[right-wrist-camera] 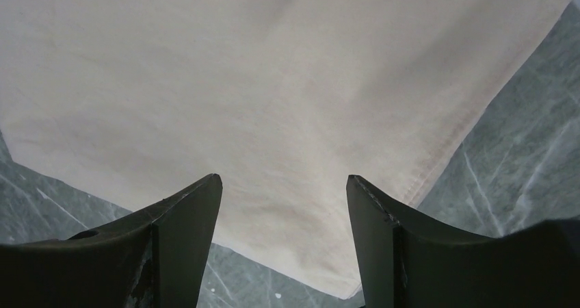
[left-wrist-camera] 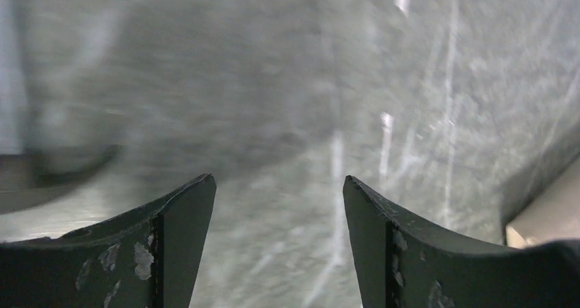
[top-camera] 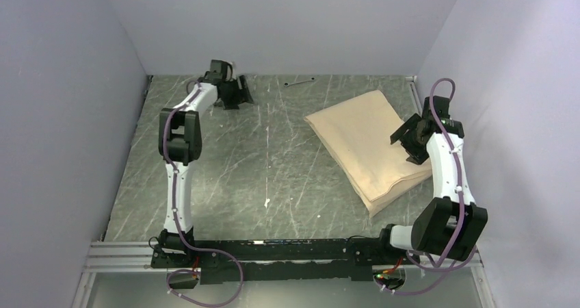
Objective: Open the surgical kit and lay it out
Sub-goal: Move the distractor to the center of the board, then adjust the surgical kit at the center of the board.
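Grey scratched table (top-camera: 273,161) bears a folded tan wrap (top-camera: 362,142), contents hidden.

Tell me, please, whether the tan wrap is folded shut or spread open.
Folded shut: the wrap lies as a closed tan bundle on the table, no contents showing.

tan wrap sheet (top-camera: 366,144), grey table (top-camera: 260,157) with white scratches

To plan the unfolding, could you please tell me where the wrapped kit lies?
In the top view the wrapped kit lies folded on the table, right side, the right gripper above its right edge, a small wrench beyond it.
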`<action>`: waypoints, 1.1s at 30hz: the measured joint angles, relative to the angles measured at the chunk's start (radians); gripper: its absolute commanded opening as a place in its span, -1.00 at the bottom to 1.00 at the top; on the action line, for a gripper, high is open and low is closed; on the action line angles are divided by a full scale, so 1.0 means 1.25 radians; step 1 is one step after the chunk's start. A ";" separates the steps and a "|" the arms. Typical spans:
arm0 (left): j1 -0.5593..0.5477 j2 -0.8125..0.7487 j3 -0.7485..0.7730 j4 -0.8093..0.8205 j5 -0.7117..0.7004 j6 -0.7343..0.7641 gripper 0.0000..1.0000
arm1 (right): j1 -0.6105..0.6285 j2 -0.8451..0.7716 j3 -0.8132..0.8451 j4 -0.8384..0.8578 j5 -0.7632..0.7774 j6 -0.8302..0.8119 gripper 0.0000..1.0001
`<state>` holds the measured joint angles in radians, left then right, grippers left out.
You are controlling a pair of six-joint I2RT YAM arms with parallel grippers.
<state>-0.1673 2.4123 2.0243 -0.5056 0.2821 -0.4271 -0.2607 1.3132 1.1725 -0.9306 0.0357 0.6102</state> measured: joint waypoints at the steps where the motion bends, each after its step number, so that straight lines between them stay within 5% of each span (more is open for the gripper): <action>1: 0.019 -0.001 -0.004 0.009 -0.002 0.000 0.51 | 0.000 -0.006 -0.012 0.002 -0.002 0.005 0.42; 11: 0.114 0.032 0.040 0.044 -0.096 0.032 0.46 | 0.000 -0.073 -0.069 0.003 -0.007 0.039 0.38; 15: 0.107 0.039 0.055 0.038 -0.120 0.049 0.68 | 0.000 -0.085 -0.069 -0.011 0.017 0.045 0.50; 22: 0.105 0.004 -0.030 0.121 0.122 0.031 0.89 | -0.003 -0.088 -0.073 -0.063 0.096 0.066 0.85; 33: -0.030 -0.013 -0.086 0.282 0.355 -0.141 0.94 | -0.050 -0.036 -0.168 -0.005 0.117 0.065 0.77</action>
<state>-0.2043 2.3962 1.9167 -0.1528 0.7258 -0.6029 -0.3229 1.2686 0.9623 -0.9371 0.1814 0.6914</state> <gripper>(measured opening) 0.956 0.899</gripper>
